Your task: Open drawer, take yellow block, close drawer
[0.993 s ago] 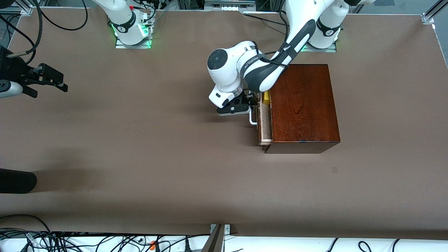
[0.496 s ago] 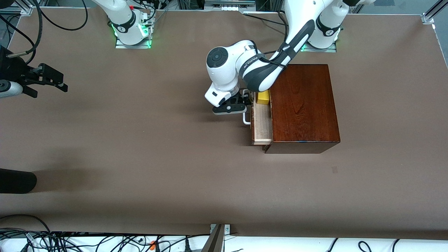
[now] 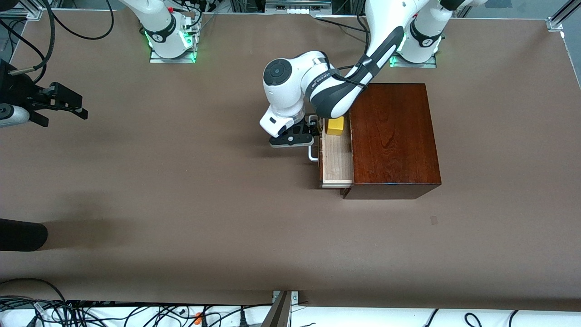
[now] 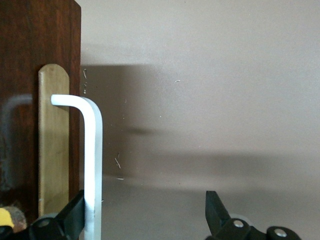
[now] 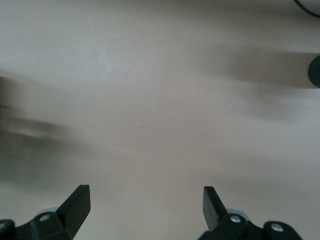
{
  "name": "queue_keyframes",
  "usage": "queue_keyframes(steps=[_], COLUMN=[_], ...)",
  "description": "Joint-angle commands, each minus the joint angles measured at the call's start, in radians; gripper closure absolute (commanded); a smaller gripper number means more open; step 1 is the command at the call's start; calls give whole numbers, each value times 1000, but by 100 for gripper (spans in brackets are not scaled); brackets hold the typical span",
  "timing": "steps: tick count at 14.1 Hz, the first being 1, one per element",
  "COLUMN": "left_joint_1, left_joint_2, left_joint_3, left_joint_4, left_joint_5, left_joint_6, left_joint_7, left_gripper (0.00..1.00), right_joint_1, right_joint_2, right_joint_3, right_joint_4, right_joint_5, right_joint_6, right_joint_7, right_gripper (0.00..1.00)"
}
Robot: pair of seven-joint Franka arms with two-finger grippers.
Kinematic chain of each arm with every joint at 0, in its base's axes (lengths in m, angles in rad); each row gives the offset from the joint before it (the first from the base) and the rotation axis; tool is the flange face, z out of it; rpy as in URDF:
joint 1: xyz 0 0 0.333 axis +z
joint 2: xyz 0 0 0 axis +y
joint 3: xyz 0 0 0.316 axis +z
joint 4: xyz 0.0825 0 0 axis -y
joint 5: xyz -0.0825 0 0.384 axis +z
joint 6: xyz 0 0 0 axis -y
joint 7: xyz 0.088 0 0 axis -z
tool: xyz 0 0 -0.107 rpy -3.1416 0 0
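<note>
I am opening the pale-lined drawer (image 3: 337, 159) of the dark reddish-brown wooden box (image 3: 390, 136). My left jaws stand apart, one finger (image 4: 70, 217) hooked on its white U-shaped bar handle (image 4: 93, 165). The small bright yellow cube (image 3: 336, 125) sits exposed in the drawer's farther end, close under the box's edge. Next I should probably release the handle and reach down for it. My right jaws wait apart over the bare brown surface (image 3: 181, 181).

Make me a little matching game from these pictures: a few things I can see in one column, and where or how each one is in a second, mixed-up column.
Things:
1. small bright yellow cube
2. white U-shaped bar handle
3. right arm's black two-finger tool
4. dark reddish-brown wooden box

Places or states:
A. open over bare table, holding nothing
B. lying in the pulled-out pale wooden drawer
C. hooked by one finger of the left arm's tool
D. standing on the table in front of the left arm's base

Pairs: 1-B, 2-C, 3-A, 4-D
</note>
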Motion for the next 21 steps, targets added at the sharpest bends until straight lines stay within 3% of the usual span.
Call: queue_keyframes(steps=[1,5,9,14,21], left_joint_1=[-24,-24,19,280,576], left_joint_2=[15,-14,-107,-300,-429], left_joint_3=[-4,-7,-10,-12,0], left_joint_4=[71,100,206,223,206], left_joint_5=[-46,-46,-138,-298,-310], left_joint_6=[-6,-124,-402,-612,-723], left_joint_7=[-10,25,233,560,890], left_gripper=[0,0,0,0,0], right_joint_1=[-12,-12,-12,-12,-8], right_joint_2=[0,0,0,0,20], right_joint_3=[3,3,3,3,4], right_joint_4=[8,6,8,8,6], right_joint_5=[14,14,14,14,14], right_joint_6=[-4,-4,-5,-4,-15], right_joint_7=[-15,-15,-15,-15,-15], right_gripper=[0,0,0,0,0])
